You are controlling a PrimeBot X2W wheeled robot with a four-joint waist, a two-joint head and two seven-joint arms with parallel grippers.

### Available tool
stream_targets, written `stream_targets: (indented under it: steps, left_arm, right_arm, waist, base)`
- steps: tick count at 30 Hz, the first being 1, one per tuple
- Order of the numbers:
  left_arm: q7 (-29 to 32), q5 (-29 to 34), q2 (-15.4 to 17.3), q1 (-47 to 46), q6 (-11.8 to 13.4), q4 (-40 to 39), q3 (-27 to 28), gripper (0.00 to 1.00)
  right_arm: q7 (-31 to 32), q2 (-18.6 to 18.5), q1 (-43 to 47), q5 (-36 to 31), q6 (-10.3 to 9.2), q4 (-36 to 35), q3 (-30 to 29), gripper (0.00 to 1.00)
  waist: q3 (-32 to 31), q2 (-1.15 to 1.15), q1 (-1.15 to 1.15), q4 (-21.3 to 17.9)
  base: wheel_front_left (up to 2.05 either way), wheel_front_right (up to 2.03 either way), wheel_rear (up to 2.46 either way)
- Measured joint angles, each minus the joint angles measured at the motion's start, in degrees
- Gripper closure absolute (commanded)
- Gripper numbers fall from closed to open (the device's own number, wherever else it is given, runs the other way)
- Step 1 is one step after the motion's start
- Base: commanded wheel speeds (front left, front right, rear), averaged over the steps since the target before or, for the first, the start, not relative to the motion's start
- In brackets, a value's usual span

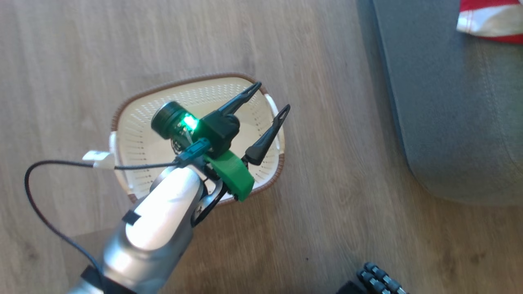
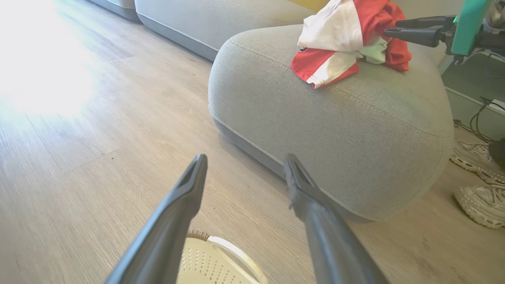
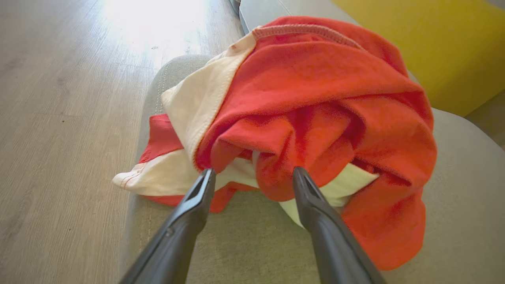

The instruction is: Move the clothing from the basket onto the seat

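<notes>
The cream basket stands on the wood floor with nothing inside; its rim shows under my left fingers. My left gripper hovers open over the basket's right side, holding nothing, and points toward the seat. Red and white clothing lies bunched on the grey seat, also seen at the head view's top right as clothing on the seat. My right gripper is open at the near edge of the clothing, cloth bulging between its tips; the right gripper reaches in beside the pile.
Pale shoes and dark cables lie on the floor beyond the seat's right end. A yellow cushion stands behind the seat. More grey seating runs along the back. A dark ridged part sits at the bottom edge.
</notes>
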Motion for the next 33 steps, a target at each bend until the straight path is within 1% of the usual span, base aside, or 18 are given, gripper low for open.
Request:
stream_targets:
  steps: [2,3,4,8,14,15,22,27,30,33]
  left_arm:
    - [0.00,0.00,-0.32,1.47,0.04,-0.32,1.40,0.00]
    - [0.00,-0.01,-0.69,3.14,0.56,-0.82,3.21,0.00]
    - [0.00,-0.01,-0.88,3.97,0.67,-1.00,4.25,0.00]
    - [0.00,-0.07,-1.77,6.98,1.00,-1.91,8.21,0.00]
    - [0.00,0.31,-2.50,11.27,0.99,-1.87,13.94,0.00]
    - [0.00,0.31,-2.50,11.27,0.99,-1.87,13.94,0.00]
    - [0.00,2.59,-3.12,15.22,1.45,-1.85,21.58,0.00]
    - [0.00,4.03,-3.18,18.61,1.89,-1.82,26.75,0.00]
    - [0.00,5.32,-3.23,20.14,2.52,-1.97,29.74,0.00]
    - [0.00,6.17,-3.36,21.54,2.57,-2.42,32.14,0.00]
  right_arm:
    - [0.00,0.05,3.17,-0.01,0.00,-2.97,-0.10,0.00]
    - [0.00,0.62,5.82,-0.03,0.00,-6.21,-0.05,0.00]
    - [0.00,0.92,6.93,-0.26,0.00,-7.80,0.25,0.00]
    - [0.00,1.94,10.12,-0.36,0.00,-12.02,1.70,0.00]
    - [0.00,2.98,11.08,1.26,0.00,-15.34,4.88,0.00]
    - [0.00,2.98,11.08,1.26,0.00,-15.34,4.88,0.00]
    - [0.00,6.94,12.55,1.76,0.00,-17.59,6.73,0.00]
    - [0.00,9.78,15.99,1.88,0.00,-18.50,7.11,0.00]
    - [0.00,11.34,17.27,1.91,0.00,-19.22,7.05,0.00]
    - [0.00,13.26,19.13,1.70,0.00,-20.67,6.34,0.00]
  waist:
    - [-1.22,0.00,0.00,0.98]
    - [-2.50,0.00,0.00,2.16]
    - [-3.21,0.00,0.00,2.77]
    - [-6.19,0.00,0.00,5.42]
    - [-10.92,0.00,0.00,9.94]
    - [-10.92,0.00,0.00,9.94]
    - [-16.29,0.00,0.00,14.09]
    - [-19.71,0.00,0.00,15.77]
    - [-21.42,0.00,0.00,16.21]
    - [-23.07,0.00,0.00,16.38]
  base:
    - [0.00,0.00,0.00]
    - [0.00,0.00,0.00]
    - [0.00,0.00,0.00]
    - [0.00,0.00,0.00]
    - [0.00,0.00,0.00]
    - [0.00,0.00,0.00]
    - [0.00,0.00,0.00]
    - [0.00,0.00,0.00]
    - [0.00,0.00,0.00]
    - [0.00,0.00,0.00]
